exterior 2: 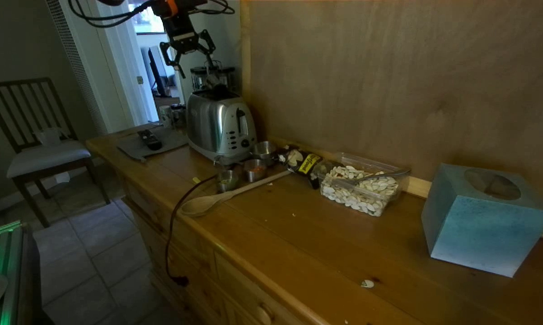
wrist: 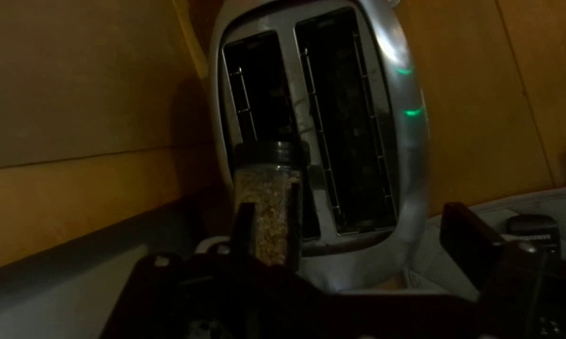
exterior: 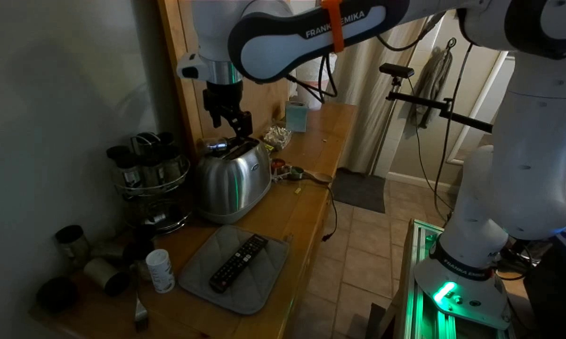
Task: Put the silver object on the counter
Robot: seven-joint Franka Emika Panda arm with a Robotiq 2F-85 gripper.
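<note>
gripper (wrist: 350, 209) in the foreground of the wrist view, its jaws spread wide, nothing held. the silver object is judged to be the spice jar (wrist: 271, 193), as the silvery toaster (exterior: 238, 181) already stands on the counter (exterior 2: 298, 253); the jar lies on its side atop the toaster, its dark lid (wrist: 266, 153) over a slot (wrist: 262, 84). expected handling: fairly light, stiff, smooth and slippery, prone to roll, fragile if of glass. suggested hold: across the middle of the body, behind the lid. position: below the gripper and off-centre, near one finger (wrist: 242, 228), which overlaps the jar's flank in the wrist view, and well apart from the opposite finger (wrist: 471, 247); whether the near finger touches is not clear.
</note>
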